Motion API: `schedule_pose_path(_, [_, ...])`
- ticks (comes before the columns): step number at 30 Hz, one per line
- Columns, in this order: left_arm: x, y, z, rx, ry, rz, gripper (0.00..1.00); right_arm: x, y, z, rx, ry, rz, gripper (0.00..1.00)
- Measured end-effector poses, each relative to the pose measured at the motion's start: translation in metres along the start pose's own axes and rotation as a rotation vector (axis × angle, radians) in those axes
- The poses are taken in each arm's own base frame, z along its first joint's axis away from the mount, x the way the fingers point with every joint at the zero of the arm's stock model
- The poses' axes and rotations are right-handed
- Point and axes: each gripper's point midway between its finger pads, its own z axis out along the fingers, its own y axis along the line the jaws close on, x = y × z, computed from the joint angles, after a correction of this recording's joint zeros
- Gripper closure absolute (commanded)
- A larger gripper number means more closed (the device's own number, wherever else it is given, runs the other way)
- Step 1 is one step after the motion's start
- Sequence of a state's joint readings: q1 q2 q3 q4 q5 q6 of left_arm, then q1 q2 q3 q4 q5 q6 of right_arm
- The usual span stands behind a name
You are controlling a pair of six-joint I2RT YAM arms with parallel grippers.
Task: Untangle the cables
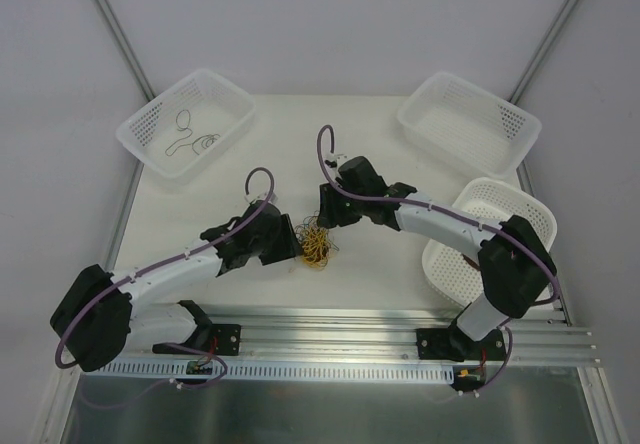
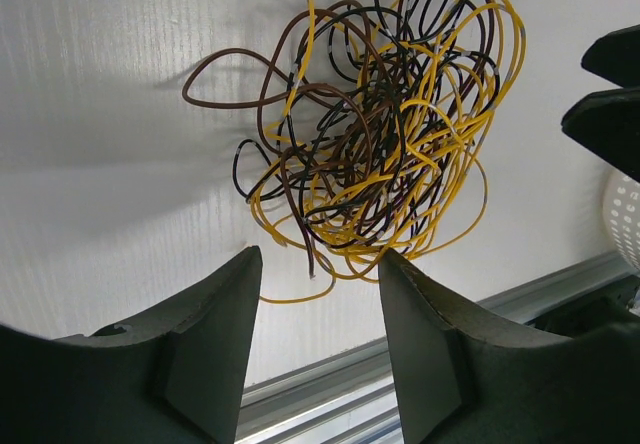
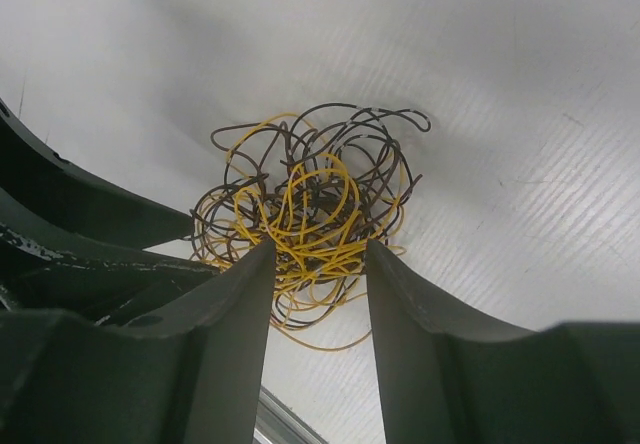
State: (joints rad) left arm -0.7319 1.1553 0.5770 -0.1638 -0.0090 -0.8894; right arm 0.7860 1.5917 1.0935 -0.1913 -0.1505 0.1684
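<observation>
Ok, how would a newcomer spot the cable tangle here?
On the white table, look centre, between the jaws of the left arm and right arm. The cables are one small knotted clump of yellow, brown and black strands, unlike the few loose dark wire loops in the far-left basket.

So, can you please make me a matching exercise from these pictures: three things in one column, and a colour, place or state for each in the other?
1. cables
2. far-left basket
3. near-right basket

a. partly behind the right arm
b. tangled yellow, brown and black heap
c. holds a thin dark wire

Pairs: 1-b, 2-c, 3-a.
</observation>
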Motion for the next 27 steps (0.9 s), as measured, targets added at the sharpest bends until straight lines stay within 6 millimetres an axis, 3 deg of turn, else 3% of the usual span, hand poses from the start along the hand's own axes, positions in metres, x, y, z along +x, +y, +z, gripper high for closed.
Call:
schedule_pose_path(2, [0.0, 0.0, 0.002, -0.005, 0.004, 0.0, 0.5, 0.0, 0.0, 0.005, 0.004, 0.006, 0.003, 0.62])
schedule_pose_path(12, [0.005, 0.007, 0.011, -0.037, 0.029, 0.006, 0.5, 0.001, -0.001, 0.034, 0.019, 0.032, 0.015, 0.71])
schedule_pose_path(15, [0.007, 0.01, 0.014, -0.051, 0.039, 0.008, 0.5, 0.007, -0.003, 0.04, 0.028, 0.05, 0.02, 0.8])
schedule_pose_path(16, [0.008, 0.011, 0.015, -0.057, 0.043, 0.008, 0.5, 0.009, -0.004, 0.042, 0.029, 0.056, 0.021, 0.88])
schedule_pose_path(19, [0.01, 0.014, 0.018, -0.069, 0.053, 0.01, 0.51, 0.01, -0.004, 0.043, 0.032, 0.058, 0.018, 0.99])
schedule_pose_path(23, [0.012, 0.016, 0.02, -0.078, 0.059, 0.01, 0.53, 0.009, -0.004, 0.041, 0.045, 0.058, 0.001, 0.99])
schedule_pose_path(27, [0.014, 0.02, 0.024, -0.095, 0.068, 0.01, 0.56, 0.004, 0.0, 0.023, 0.055, 0.051, -0.034, 0.99])
